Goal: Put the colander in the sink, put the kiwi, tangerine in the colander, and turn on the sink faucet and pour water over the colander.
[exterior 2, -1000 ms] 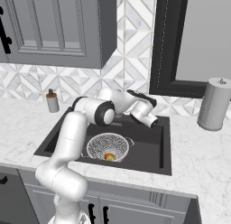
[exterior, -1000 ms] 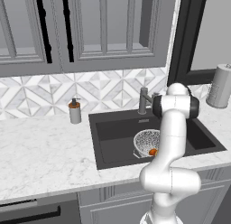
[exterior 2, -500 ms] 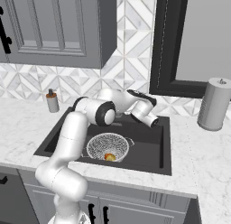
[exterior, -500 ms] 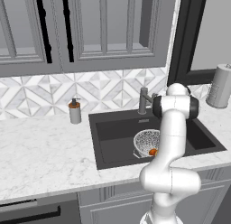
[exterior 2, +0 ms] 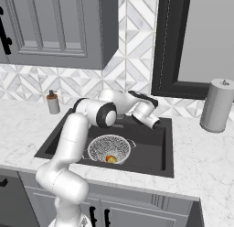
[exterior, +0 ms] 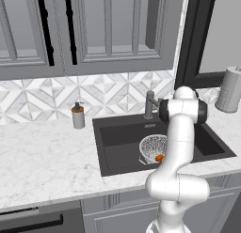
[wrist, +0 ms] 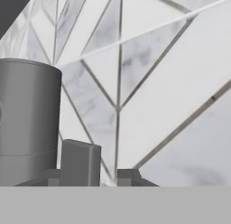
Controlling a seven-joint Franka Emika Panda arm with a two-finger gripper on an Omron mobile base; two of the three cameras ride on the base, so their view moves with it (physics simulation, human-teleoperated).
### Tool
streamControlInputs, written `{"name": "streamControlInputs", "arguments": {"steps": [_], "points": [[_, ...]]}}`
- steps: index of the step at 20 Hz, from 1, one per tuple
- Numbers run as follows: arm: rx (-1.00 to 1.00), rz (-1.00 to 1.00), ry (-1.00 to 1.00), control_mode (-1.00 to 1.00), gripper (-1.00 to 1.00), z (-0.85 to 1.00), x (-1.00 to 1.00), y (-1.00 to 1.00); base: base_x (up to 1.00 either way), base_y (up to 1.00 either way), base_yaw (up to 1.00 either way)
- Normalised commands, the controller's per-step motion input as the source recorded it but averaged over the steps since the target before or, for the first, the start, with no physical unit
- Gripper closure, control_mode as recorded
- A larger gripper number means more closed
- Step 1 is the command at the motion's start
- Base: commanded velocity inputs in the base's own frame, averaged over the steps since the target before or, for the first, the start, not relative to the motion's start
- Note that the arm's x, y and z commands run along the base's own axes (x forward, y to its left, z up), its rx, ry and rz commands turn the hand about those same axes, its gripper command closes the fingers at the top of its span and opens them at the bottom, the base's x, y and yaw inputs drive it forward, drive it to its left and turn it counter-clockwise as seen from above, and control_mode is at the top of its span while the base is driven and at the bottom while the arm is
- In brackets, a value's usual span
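The speckled colander (exterior: pixel 151 146) (exterior 2: pixel 108 147) stands in the dark sink (exterior: pixel 117 138) (exterior 2: pixel 148 150). Inside it, at the near side, lies the orange tangerine (exterior: pixel 160 158) (exterior 2: pixel 111 159). I cannot tell the kiwi apart from it. My arm reaches over the basin's back edge to the sink faucet (exterior: pixel 149 104). My gripper (exterior 2: pixel 156 124) (wrist: pixel 101 170) is open there, just to the right of the faucet's grey post (wrist: pixel 27 119) and facing the tiled wall. Whether anything sits between the fingers (wrist: pixel 81 162) I cannot tell.
A grey soap pump bottle (exterior: pixel 77 116) (exterior 2: pixel 53 102) stands on the marble counter left of the sink. A paper towel roll (exterior: pixel 229 89) (exterior 2: pixel 218 105) stands at the right. A dark window frame (exterior 2: pixel 160 43) rises behind the sink, with grey cabinets above the counter.
The arm, colander and fruit stand where they were. The jaws stand apart beside the faucet.
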Motion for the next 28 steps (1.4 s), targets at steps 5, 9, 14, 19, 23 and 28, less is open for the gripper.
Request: {"name": "streamControlInputs", "arguments": {"steps": [5, 9, 14, 19, 23, 28], "points": [[0.0, 0.0, 0.0, -1.0, 1.0, -0.12, 0.15, -0.2, 0.0, 0.0, 0.0], [0.0, -0.01, 0.0, -1.0, 1.0, -0.15, 0.21, -0.28, 0.0, 0.0, 0.0], [0.0, -0.01, 0.0, -1.0, 1.0, -0.16, 0.22, -0.29, 0.0, 0.0, 0.0], [0.0, -0.04, 0.0, -1.0, 1.0, -0.18, 0.21, -0.26, 0.0, 0.0, 0.0], [0.0, -0.03, 0.0, -1.0, 1.0, -0.21, 0.21, -0.31, 0.0, 0.0, 0.0], [0.0, -0.02, 0.0, -1.0, 1.0, -0.27, 0.2, -0.39, 0.0, 0.0, 0.0]]}}
